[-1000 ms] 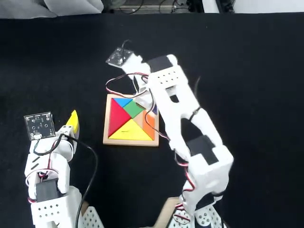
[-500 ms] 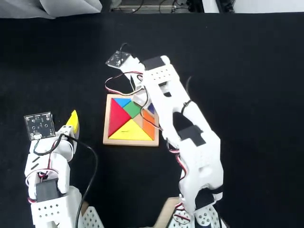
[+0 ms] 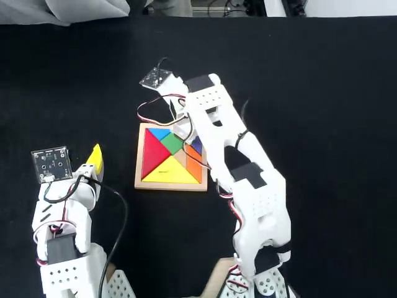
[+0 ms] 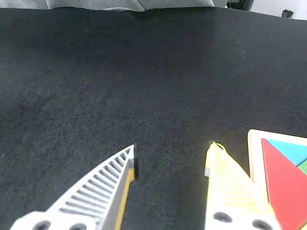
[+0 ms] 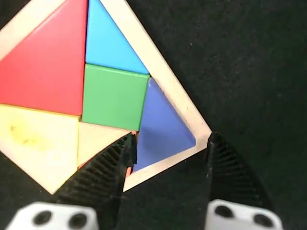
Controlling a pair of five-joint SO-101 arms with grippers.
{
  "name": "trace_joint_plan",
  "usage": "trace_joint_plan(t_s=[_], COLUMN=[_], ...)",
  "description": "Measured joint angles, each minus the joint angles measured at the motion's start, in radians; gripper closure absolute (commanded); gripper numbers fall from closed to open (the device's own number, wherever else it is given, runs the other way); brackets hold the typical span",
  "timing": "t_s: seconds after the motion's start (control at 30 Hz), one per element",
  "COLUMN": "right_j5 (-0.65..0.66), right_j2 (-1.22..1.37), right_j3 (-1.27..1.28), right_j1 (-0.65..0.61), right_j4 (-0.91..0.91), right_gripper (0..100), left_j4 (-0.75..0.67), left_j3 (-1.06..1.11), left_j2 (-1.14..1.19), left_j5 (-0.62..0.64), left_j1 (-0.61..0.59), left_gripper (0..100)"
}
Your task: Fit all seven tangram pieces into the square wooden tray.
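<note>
- The square wooden tray (image 3: 167,187) lies on the black table (image 3: 322,124), out in front of the two arms.
- Inside it I count a big red triangle (image 3: 152,155), a big yellow triangle (image 3: 169,172), a light blue triangle (image 3: 160,133), a green square (image 3: 174,143), a pale tan piece (image 3: 181,160), an orange piece (image 3: 195,169) and a violet-blue triangle (image 3: 196,146) — the last two are partly hidden under the arm.
- The right arm (image 3: 217,124) stretches over the tray's far right corner.
- In its wrist view, the right gripper (image 5: 170,139) stands spread wide with nothing clasped. One finger is over the tan piece beside the violet-blue triangle (image 5: 160,127), the other just outside the tray's rim (image 5: 162,76).
- That triangle sits in the corner, touching the green square (image 5: 114,96).
- The left gripper (image 4: 172,146) hangs apart from the tray, off to its left — fingers parted, bare cloth between them.
</note>
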Motion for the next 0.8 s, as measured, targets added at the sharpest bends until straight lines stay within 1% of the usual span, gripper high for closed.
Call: trace_joint_plan(t_s=[0.1,0.23,0.27,0.47,0.63,0.8], right_j5=[-0.003,-0.006,-0.006,-0.006,-0.008,-0.006], right_j2=[0.000,0.000,0.000,0.100,0.141,0.141], right_j3=[-0.041,-0.104,-0.112,-0.130,-0.135,-0.166], right_j1=[0.002,0.026,0.029,0.029,0.029,0.029], right_j4=[0.020,0.023,0.011,-0.051,-0.046,0.014], right_gripper=[77.9,88.1,89.3,83.2,83.2,83.2], left_j4=[0.000,0.000,0.000,0.000,0.000,0.000], left_j3=[0.000,0.000,0.000,0.000,0.000,0.000], left_j2=[0.000,0.000,0.000,0.000,0.000,0.000], left_j5=[0.000,0.000,0.000,0.000,0.000,0.000], left_j1=[0.000,0.000,0.000,0.000,0.000,0.000], left_gripper=[76,76,76,76,76,76])
